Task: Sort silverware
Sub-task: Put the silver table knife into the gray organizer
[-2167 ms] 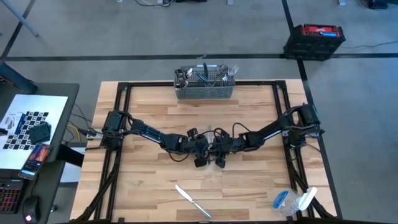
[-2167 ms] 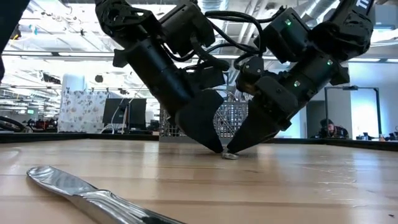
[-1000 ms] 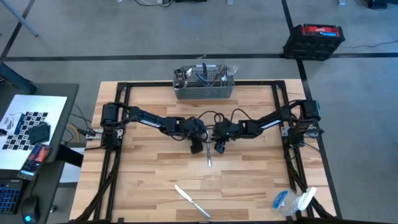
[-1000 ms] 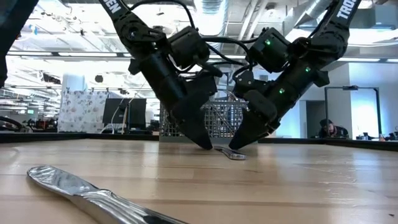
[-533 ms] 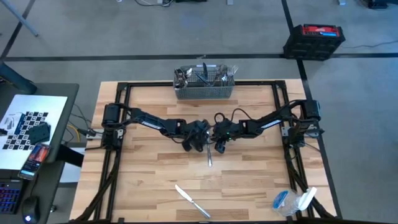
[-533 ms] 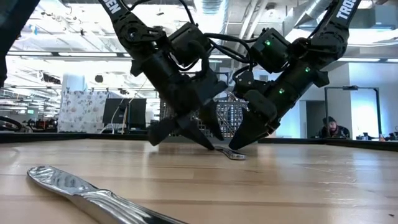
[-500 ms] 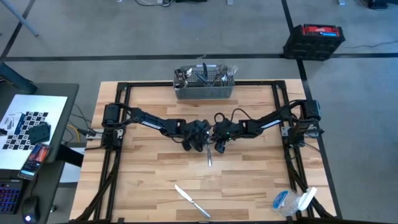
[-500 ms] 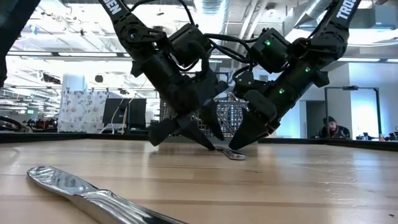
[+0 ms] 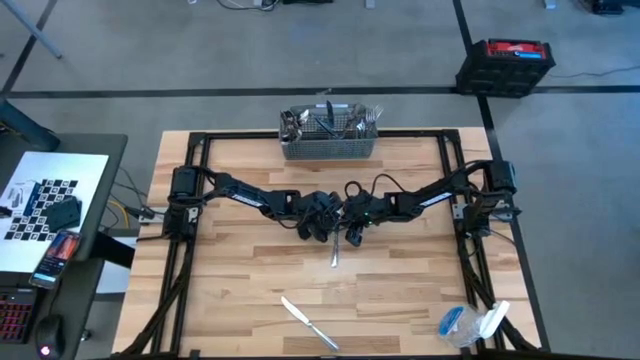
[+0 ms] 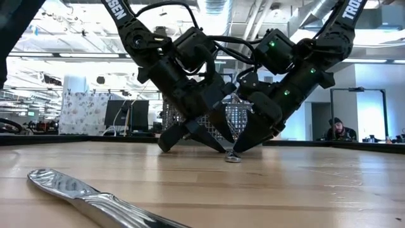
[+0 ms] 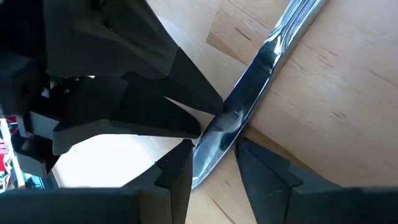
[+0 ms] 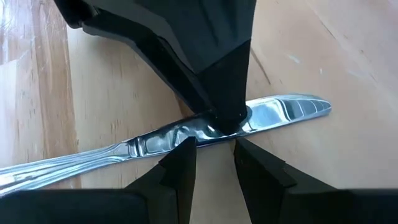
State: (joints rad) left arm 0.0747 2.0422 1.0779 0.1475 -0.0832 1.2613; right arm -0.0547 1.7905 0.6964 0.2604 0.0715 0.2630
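Both dark arms meet near the middle of the light wooden slatted table [image 9: 240,280], on the near side of the grey wire-mesh basket [image 9: 329,147] that stands at the table's far edge. That basket holds a cluster of shiny metal forks, spoons and knives [image 9: 330,122] standing upright. In front of the basket, a slim shiny silver table knife [image 12: 186,137] lies flat on the wood, its length running away from the basket. The right gripper [image 12: 214,146] is part open beside this knife, both fingers on the same side of the blade, tips down at the table surface. The left gripper [image 11: 214,152] straddles the same knife just beside the right one, its fingers [image 11: 177,174] set a little apart with the metal between them; whether they press on it cannot be told. A second shiny silver table knife [image 9: 309,322] lies alone, well apart from the basket, near the table's front edge.
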